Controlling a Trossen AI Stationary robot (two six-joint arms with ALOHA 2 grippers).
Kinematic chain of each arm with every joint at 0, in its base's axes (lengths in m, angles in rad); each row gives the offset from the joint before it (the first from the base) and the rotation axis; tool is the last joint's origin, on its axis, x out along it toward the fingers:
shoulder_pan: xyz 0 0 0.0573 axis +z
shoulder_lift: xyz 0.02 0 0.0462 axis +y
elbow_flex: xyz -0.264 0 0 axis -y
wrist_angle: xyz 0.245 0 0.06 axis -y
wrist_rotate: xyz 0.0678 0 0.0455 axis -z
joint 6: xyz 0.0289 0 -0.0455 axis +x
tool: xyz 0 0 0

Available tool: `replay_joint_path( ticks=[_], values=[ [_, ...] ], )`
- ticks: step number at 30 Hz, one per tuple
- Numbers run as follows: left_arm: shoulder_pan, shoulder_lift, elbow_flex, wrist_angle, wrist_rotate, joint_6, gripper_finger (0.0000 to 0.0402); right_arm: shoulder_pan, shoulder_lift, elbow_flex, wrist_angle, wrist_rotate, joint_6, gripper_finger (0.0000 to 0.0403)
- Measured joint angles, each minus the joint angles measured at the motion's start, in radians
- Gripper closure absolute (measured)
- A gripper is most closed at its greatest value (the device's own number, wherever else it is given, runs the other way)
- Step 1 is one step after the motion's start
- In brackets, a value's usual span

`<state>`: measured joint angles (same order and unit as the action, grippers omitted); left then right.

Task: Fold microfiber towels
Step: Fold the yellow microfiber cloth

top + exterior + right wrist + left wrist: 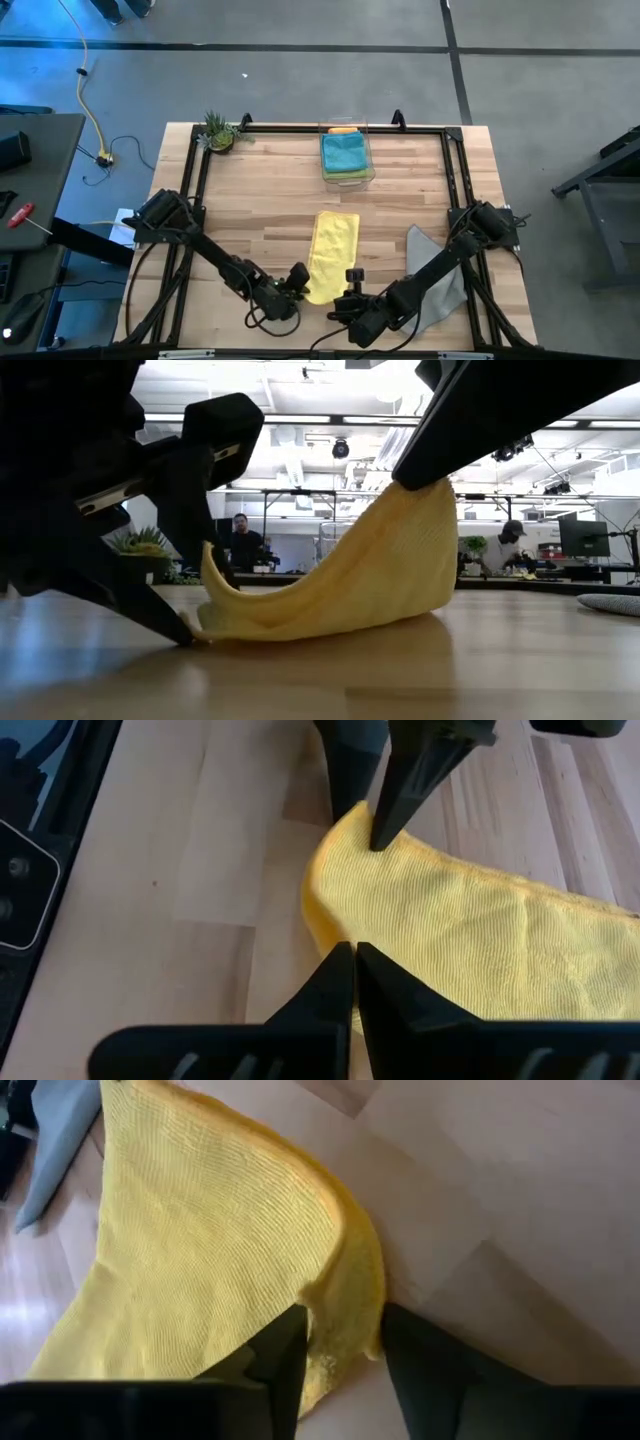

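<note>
A yellow towel [335,250] lies as a long strip on the table's middle, its far part flat on the wood. My right gripper [352,960] is shut on its near right corner, which stands raised [420,510]. My left gripper [345,1355] is open at the near left corner [345,1330], one finger on either side of the towel's edge, tips down by the table [185,635]. A grey towel [440,275] lies flat at the right, partly under my right arm. My left gripper has the yellow towel's corner edge [350,1320] between its spread fingers; whether they touch it I cannot tell. My right gripper pinches the towel's near right corner [345,935] between its two fingers, slanting down from the near right. One layer or several, I cannot tell. The corner is lifted, and the cloth [330,600] sags from it down to the table.
A clear bin [347,155] at the far middle holds teal, green and orange towels. A small potted plant [218,132] stands at the far left corner. A black frame [300,128] runs round the table. People sit in the room beyond [240,540].
</note>
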<state>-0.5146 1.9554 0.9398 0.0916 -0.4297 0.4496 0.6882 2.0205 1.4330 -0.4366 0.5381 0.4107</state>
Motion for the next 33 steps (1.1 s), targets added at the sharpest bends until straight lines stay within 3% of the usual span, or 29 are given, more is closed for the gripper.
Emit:
replay_joint_path(
  ticks=[10, 12, 16, 26, 33],
  values=[
    [-0.037, 0.002, -0.001, -0.019, -0.063, -0.008, 0.0375, 0.003, 0.0, 0.0, -0.013, -0.002, 0.059, 0.0396],
    [-0.046, -0.006, -0.002, -0.021, -0.073, -0.011, 0.0393, 0.004, 0.0, 0.0, -0.028, -0.02, 0.087, 0.038],
    [-0.053, -0.027, -0.008, -0.041, -0.083, -0.063, 0.0393, 0.006, 0.0, 0.0, -0.07, -0.081, 0.171, 0.0323],
    [0.007, -0.1, -0.008, -0.003, 0.195, -0.519, 0.04, 0.042, 0.016, 0.0, -0.006, -0.073, 0.175, 0.0159],
    [0.029, -0.103, -0.007, 0.046, 0.269, -0.689, 0.0401, 0.08, 0.079, 0.0, 0.043, 0.012, 0.15, 0.0131]
  ],
)
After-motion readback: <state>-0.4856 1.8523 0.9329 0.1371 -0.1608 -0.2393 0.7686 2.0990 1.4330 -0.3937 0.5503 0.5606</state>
